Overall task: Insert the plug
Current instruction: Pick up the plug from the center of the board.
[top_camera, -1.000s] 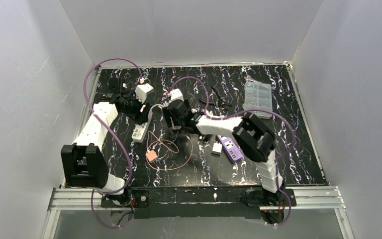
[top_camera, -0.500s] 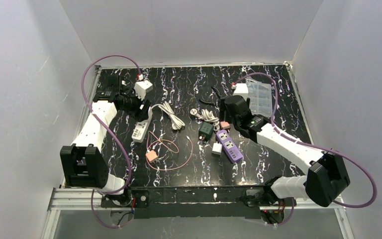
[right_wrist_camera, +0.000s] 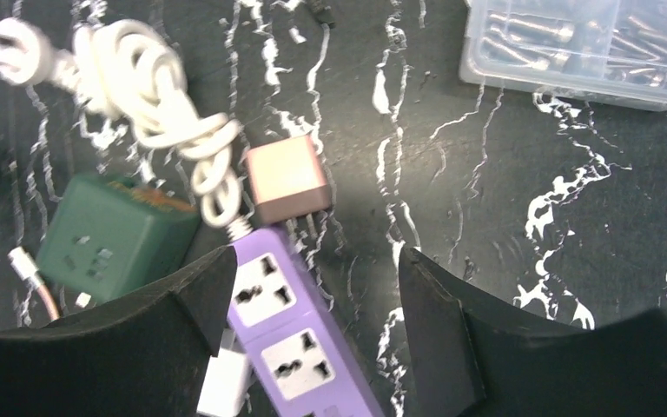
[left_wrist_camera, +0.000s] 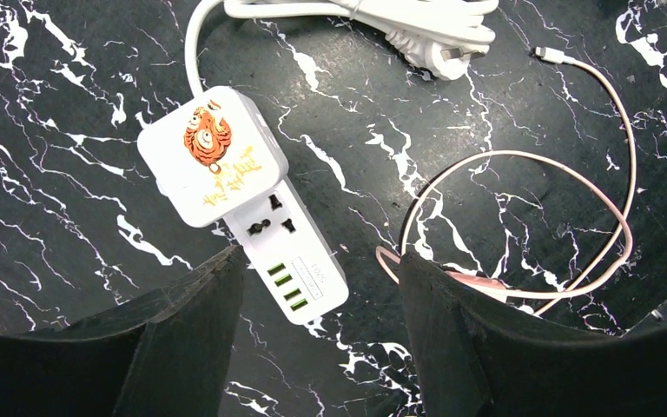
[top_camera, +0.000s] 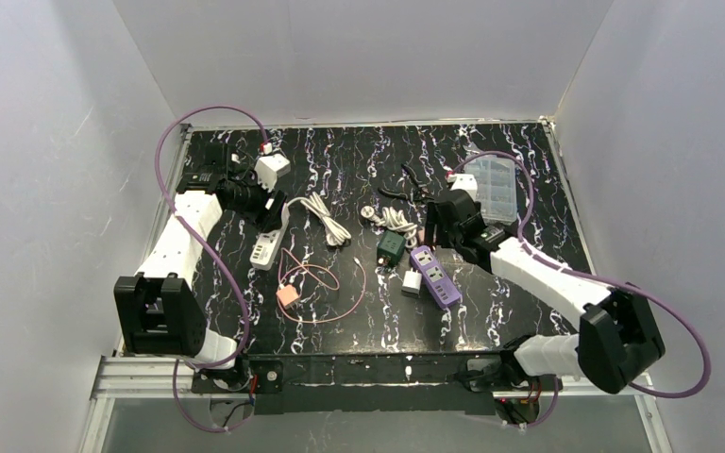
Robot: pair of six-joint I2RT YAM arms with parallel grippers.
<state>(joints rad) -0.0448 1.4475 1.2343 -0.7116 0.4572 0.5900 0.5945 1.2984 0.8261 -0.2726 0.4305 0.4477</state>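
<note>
Both jaws spread wide and empty, each above a power strip.

The left jaws stand wide apart, holding nothing, above the white power strip, which lies near the left edge of the table. A white cube adapter with a tiger sticker sits on the strip's far end. The strip's own plug lies loose on the table beyond it, beside a looped pink cable. The right jaws, just as wide and empty, hang over the far end of the purple power strip, between the table's middle and its right edge. A rose-brown cube adapter lies just beyond that end, and a green cube adapter lies on the side toward the left edge. A white coiled cord ends in a second loose plug. A clear screw box lies toward the far right corner.
</note>
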